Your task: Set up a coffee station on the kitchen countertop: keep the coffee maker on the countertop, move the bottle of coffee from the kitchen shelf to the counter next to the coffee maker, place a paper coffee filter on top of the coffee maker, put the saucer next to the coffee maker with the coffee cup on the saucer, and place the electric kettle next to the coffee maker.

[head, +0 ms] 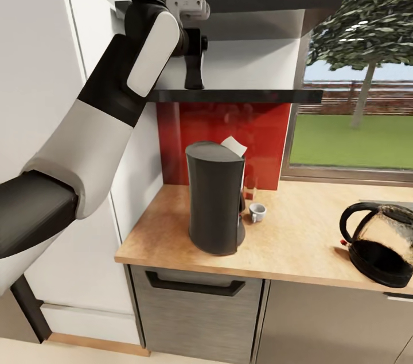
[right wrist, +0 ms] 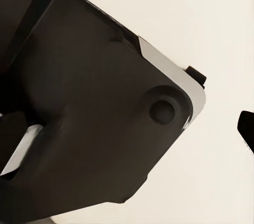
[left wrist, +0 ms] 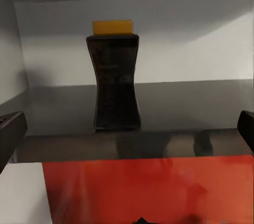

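I see the kitchen countertop (head: pixel 298 237) carrying the coffee maker (head: pixel 215 203) near its left end, with the paper coffee filter (head: pixel 234 146) on its top, the electric kettle (head: pixel 381 243) well apart at the right, and the coffee cup (head: pixel 257 212) just right of the machine. My left arm reaches up to the kitchen shelf (head: pixel 258 96), where the left gripper (left wrist: pixel 127 128) stands wide open, its fingertips (left wrist: pixel 10 131) well apart and short of the bottle of coffee (left wrist: pixel 116 78) standing upright on the shelf beyond them. Of my right gripper I cannot tell the state from its wrist view, where dark robot housing (right wrist: pixel 95 118) crowds the frame.
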